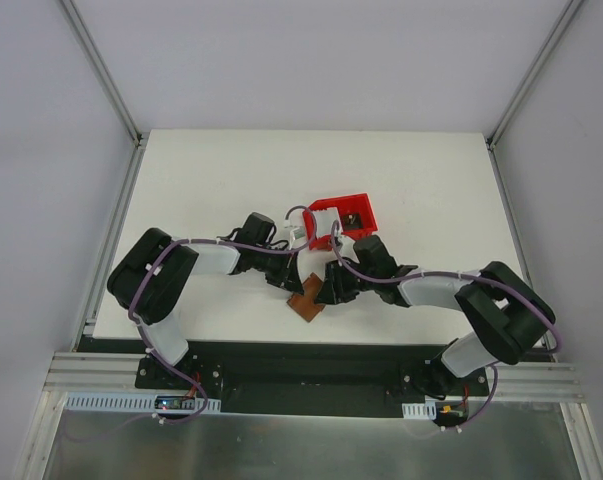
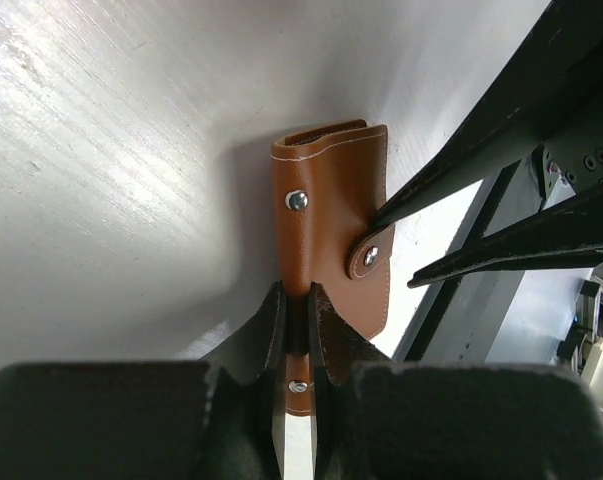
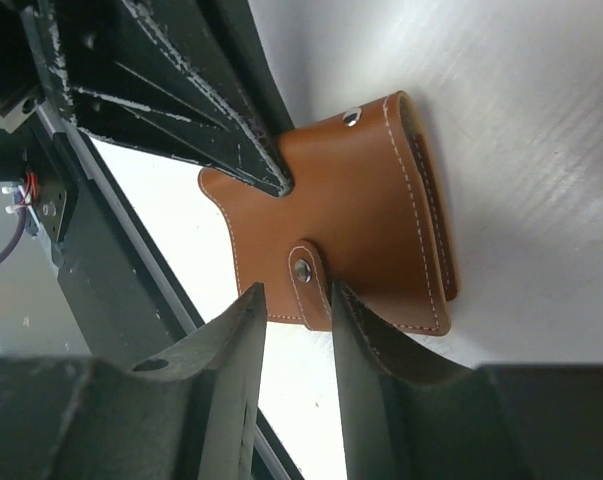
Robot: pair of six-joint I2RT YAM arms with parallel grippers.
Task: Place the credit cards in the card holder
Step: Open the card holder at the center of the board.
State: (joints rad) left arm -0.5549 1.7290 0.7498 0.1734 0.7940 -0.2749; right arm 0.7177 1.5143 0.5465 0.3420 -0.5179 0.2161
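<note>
Sitting near the front edge of the white table (image 1: 231, 180), the brown card holder (image 2: 326, 200) is clamped by the left gripper (image 2: 296, 292); its snap strap (image 3: 306, 268) is straddled by the right gripper's (image 3: 296, 292) parted fingers.

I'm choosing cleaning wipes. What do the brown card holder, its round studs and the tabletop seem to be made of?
Card holder: smooth tan leather or faux leather, judging by the soft sheen and pale edge stitching. Studs: likely polished metal, bright and reflective. Tabletop: hard white laminate or painted board, satin gloss with faint streaks; which, I cannot tell.
</note>
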